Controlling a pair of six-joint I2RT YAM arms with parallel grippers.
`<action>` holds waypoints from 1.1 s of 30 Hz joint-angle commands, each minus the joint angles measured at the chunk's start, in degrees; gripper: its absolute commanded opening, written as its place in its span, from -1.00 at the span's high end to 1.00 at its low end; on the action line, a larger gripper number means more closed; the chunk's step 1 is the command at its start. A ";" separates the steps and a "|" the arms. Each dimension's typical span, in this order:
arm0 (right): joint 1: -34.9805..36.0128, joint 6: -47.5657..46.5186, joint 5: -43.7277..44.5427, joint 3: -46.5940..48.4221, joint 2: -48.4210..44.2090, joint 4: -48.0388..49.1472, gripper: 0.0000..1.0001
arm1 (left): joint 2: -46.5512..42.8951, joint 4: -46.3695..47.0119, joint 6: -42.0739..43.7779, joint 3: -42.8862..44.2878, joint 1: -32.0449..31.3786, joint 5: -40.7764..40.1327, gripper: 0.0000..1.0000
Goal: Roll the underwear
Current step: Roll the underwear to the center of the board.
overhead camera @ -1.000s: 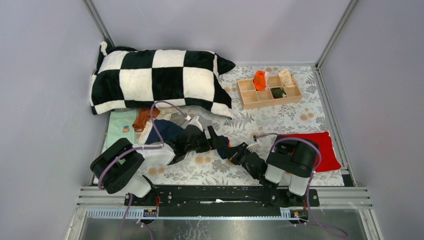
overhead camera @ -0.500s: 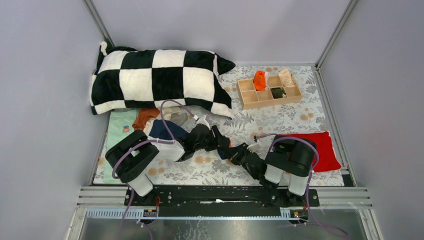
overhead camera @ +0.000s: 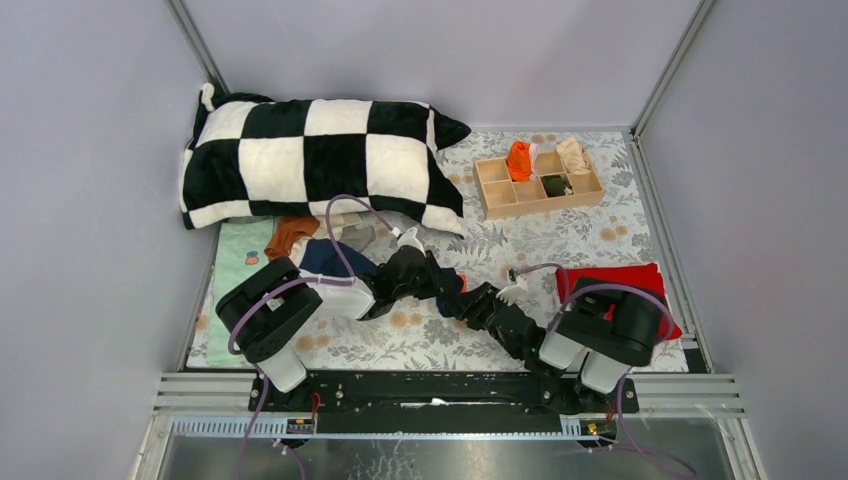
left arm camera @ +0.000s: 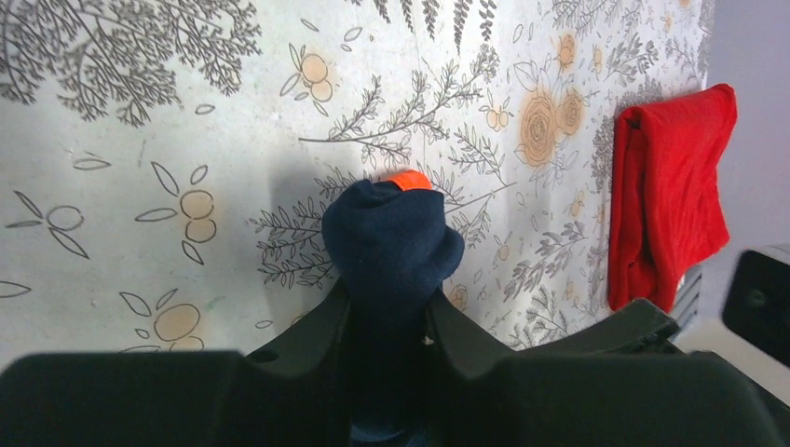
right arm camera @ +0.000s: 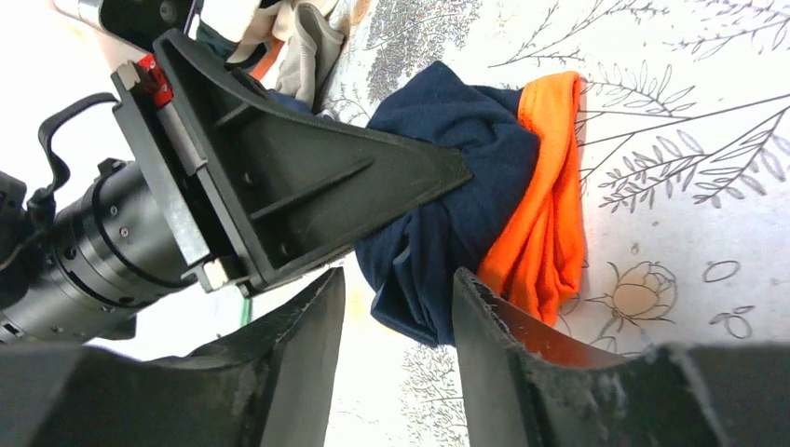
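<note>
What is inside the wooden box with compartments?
The wooden box holds an orange roll, a beige roll and a dark roll. Other compartments look empty; anything beneath the rolls is covered.

Soft navy cloth briefs (left arm camera: 391, 247), matt blk plastic fingers (left arm camera: 306, 328), smooth printed tablecloth (left arm camera: 140, 121)

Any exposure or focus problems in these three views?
Right wrist view: left side blown out to white, right end effector soft, navy underwear in focus. Left wrist view: the underwear throws a soft shadow leftward on the floral cloth; left end effector near-black, no detail. Top view: even light, no glare.
</note>
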 commanded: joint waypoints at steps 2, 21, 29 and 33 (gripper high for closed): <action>-0.02 -11.05 1.78 -1.04 -12.60 -16.54 -0.13 | 1.53 -7.84 5.99 1.08 -0.04 -6.26 0.92; -14.27 -18.41 -21.37 6.80 -47.89 -70.77 -0.67 | -2.73 -20.56 16.26 2.86 -0.76 -9.38 0.95; -15.86 -17.61 -28.83 11.37 -39.53 -63.26 -0.68 | -4.30 -32.60 18.74 5.35 -2.91 -15.68 0.96; -15.86 -16.54 -30.80 8.45 -37.59 -54.87 -0.71 | -2.10 -37.22 16.44 7.92 -4.65 -19.97 0.90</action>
